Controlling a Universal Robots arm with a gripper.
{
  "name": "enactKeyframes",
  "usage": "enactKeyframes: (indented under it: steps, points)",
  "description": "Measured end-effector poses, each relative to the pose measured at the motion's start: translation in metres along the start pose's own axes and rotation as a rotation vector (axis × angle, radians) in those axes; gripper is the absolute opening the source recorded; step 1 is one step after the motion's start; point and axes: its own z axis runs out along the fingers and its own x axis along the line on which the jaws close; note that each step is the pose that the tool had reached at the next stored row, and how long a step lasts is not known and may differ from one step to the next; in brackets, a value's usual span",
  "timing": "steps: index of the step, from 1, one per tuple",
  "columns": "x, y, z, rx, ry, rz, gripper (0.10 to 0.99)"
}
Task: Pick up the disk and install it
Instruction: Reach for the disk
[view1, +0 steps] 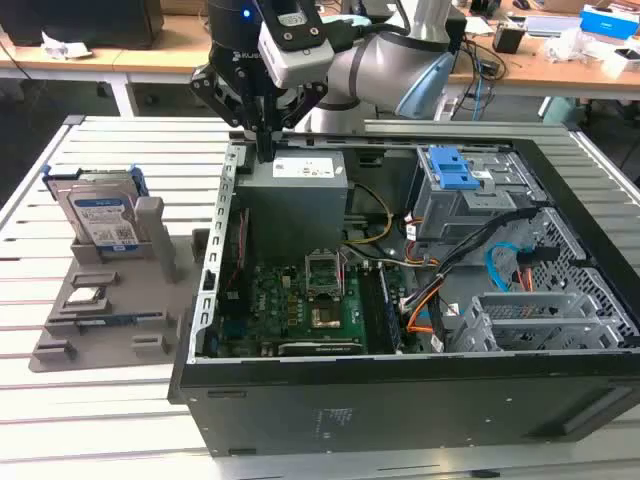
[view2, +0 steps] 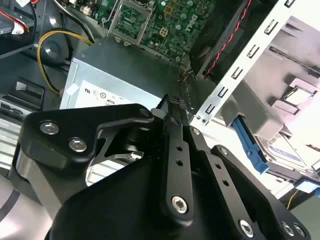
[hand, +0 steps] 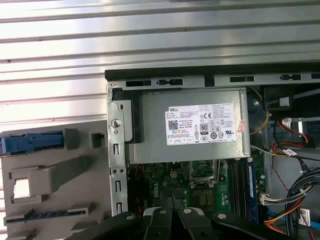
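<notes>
While the disk (view1: 100, 212) is standing on edge in the grey stand (view1: 110, 330) on the worktop (view1: 130, 135), over on the exterior view's left, your claw (view1: 263, 148) is hovering well apart from it, above a corner of the open computer case (view1: 400, 400). That stand is propping the disk upright with its label facing out and its blue rails at the sides. I'd judge that's so the top edge is offering itself for a pinch from above. The case is lying on its side with the panel off, so everything inside is facing up and reachable from overhead. The blue-tabbed drive cage (view1: 450, 175) is sitting inside it, toward the exterior view's right.

Now the claw: in the second wrist view the fingertips (view2: 172, 101) are pressing together, with no gap showing and nothing sitting between them. They're pointing down just beside the power supply (view1: 295, 195), close to the case's metal rim, and I can't tell whether they're touching either one. So you're carrying nothing right now, and the disk is waiting untouched in its stand.
</notes>
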Motion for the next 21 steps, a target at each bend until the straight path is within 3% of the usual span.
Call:
enactKeyframes:
  steps: [3, 9, 21]
  points:
    - [0.0057, -0.0005, -0.0002, 0.0, 0.0, 0.0, 0.106]
    - [0.0093, -0.0008, -0.0003, 0.0, 0.0001, 0.0, 0.106]
    - [0.0323, -0.0025, -0.0008, 0.0, 0.0, 0.0, 0.106]
